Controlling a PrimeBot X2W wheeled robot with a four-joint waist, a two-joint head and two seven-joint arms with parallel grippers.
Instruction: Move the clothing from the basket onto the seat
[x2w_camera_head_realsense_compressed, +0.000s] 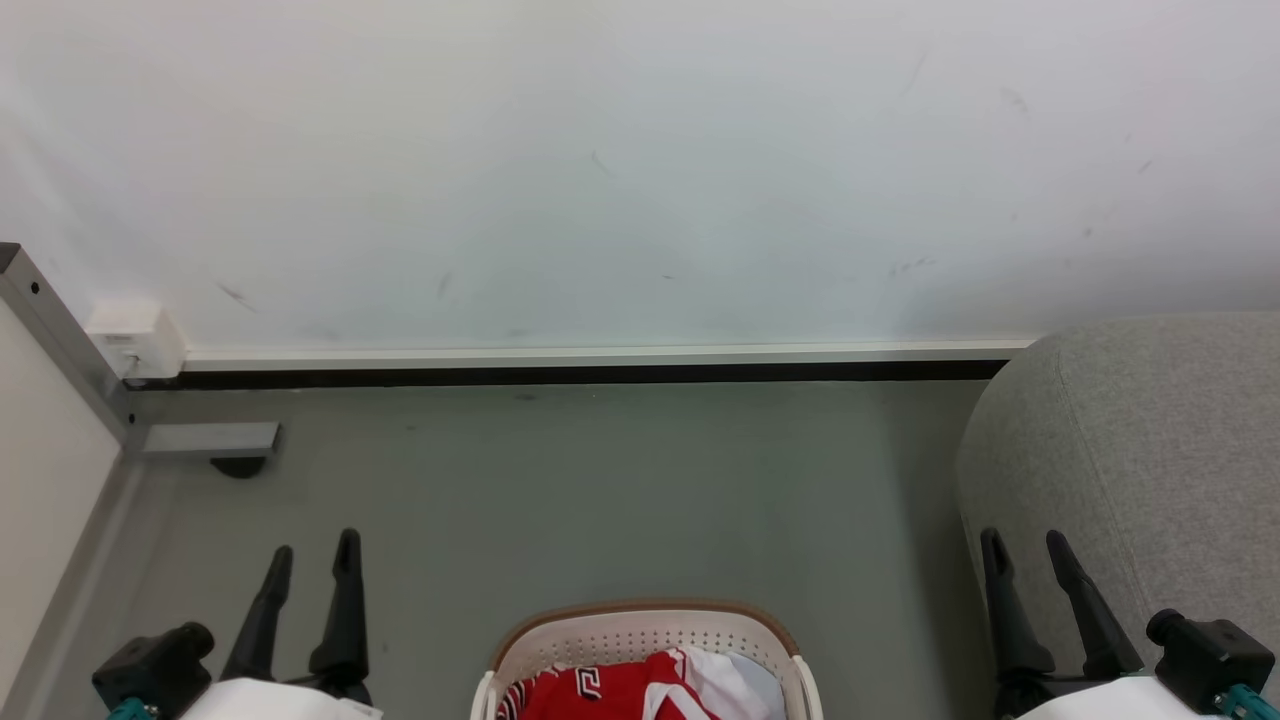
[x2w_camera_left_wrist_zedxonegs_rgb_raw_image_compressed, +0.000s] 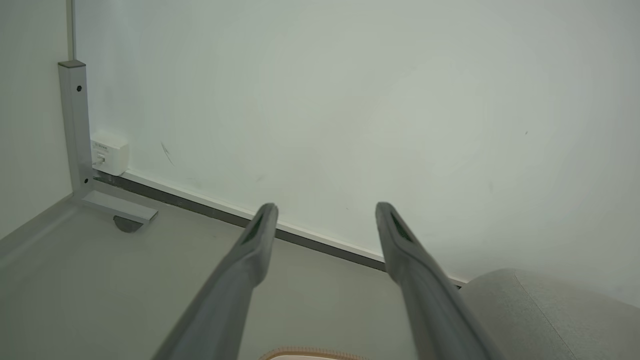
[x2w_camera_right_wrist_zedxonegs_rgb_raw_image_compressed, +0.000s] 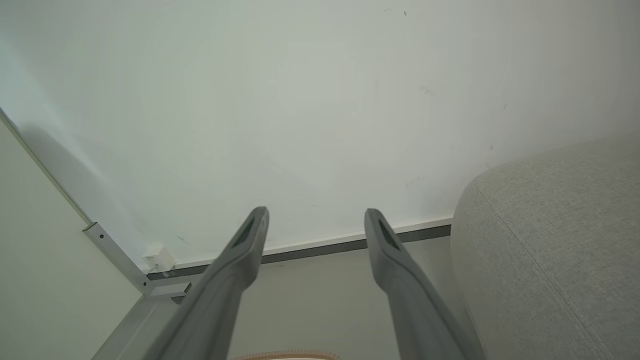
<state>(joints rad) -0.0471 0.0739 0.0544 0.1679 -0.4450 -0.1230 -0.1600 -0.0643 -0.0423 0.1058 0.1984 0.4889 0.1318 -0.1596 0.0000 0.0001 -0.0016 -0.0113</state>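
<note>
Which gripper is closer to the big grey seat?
Right. The right gripper sits just beside the seat; the left gripper is on the far side of the basket.

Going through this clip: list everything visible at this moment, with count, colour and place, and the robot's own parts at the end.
basket: one, cream-white with brown rim, on the floor at bottom centre
clothing: number unclear, red with white trim plus a white piece, inside the basket
seat: one, light grey fabric, at the right, by the wall
wall box: one, white, low on the wall at left
metal frame: one, grey, left edge, foot on the floor
skirting strip: one, dark under a white ledge, along the wall base
wall: white, scuffed
floor: grey
left gripper: open, empty, lower left
right gripper: open, empty, lower right, in front of the seat
</note>
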